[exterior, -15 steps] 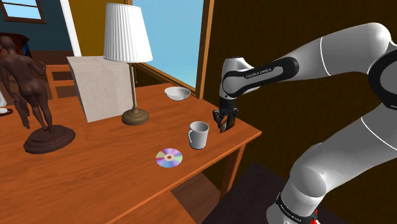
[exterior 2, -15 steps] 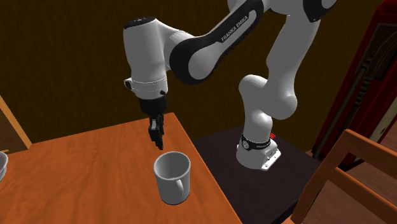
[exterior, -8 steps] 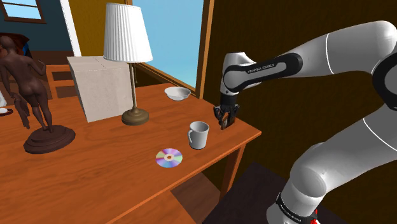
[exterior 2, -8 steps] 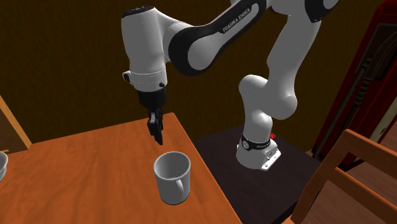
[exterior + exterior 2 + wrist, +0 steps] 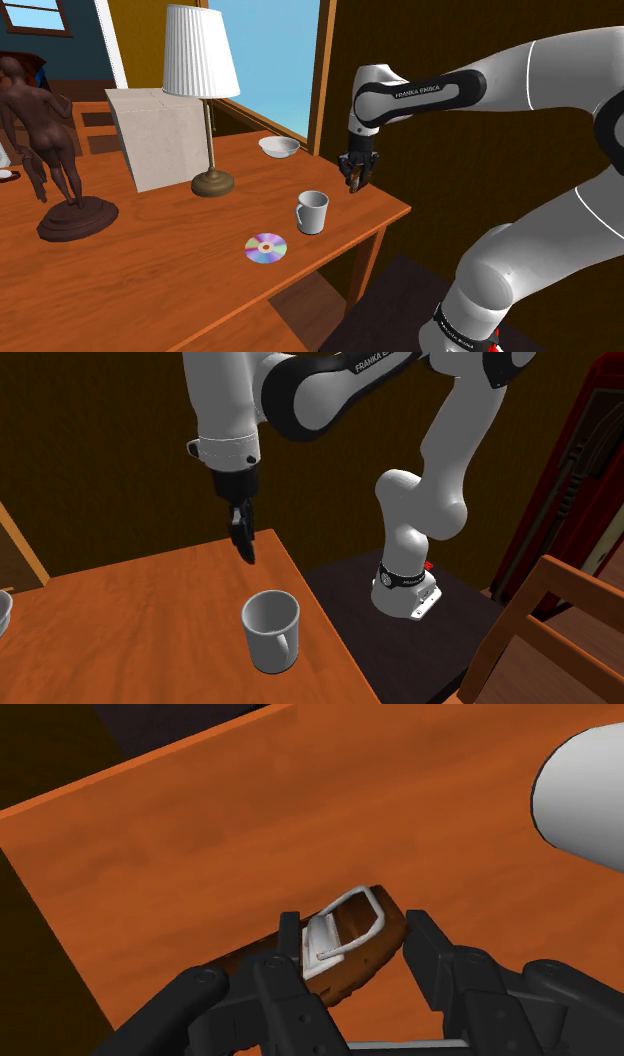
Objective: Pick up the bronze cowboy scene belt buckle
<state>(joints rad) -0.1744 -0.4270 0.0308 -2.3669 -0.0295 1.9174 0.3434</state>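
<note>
The buckle is clasped by the gripper over the table corner. The lifting step seems in hand, and a steady rise is called for.

Under the gripper stands a table of warm orange-brown wood. Right behind the gripper the wall is dark brown. Beside this wall, near the gripper, a tall window in a wooden frame shows pale blue daylight. A lamp with a white pleated shade stands on the table, well apart from the gripper. Lower than the table a wooden floor is seen. Well away from the gripper are a wooden chair and a dark red cabinet.
</note>
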